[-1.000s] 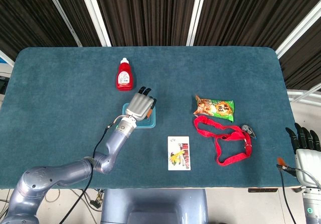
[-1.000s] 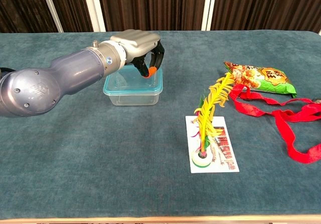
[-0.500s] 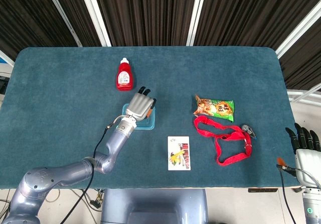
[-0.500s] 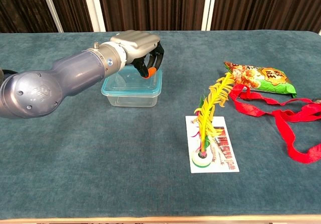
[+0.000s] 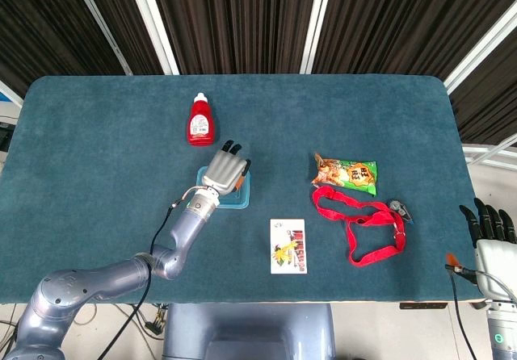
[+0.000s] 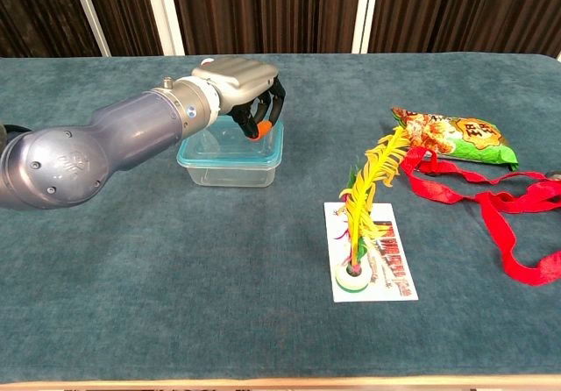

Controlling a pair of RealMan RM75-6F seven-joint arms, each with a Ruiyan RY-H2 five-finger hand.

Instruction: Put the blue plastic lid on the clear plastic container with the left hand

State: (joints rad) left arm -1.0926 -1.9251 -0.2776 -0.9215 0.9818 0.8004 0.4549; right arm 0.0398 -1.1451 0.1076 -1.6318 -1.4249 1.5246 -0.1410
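Teal surface (image 5: pixel 97 134): left hand (image 6: pixel 241 88) presses curled fingers on the lid (image 6: pixel 230 148); ketchup bottle (image 5: pixel 200 119) only shows overhead.

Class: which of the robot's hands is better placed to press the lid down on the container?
Left hand: it is over the blue lid on the container. The right hand sits off the table's edge.

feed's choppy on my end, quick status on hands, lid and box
Left hand over container, fingers curled onto blue lid. Lid sits on container. Right hand idle off table edge. Nothing crowding the container.
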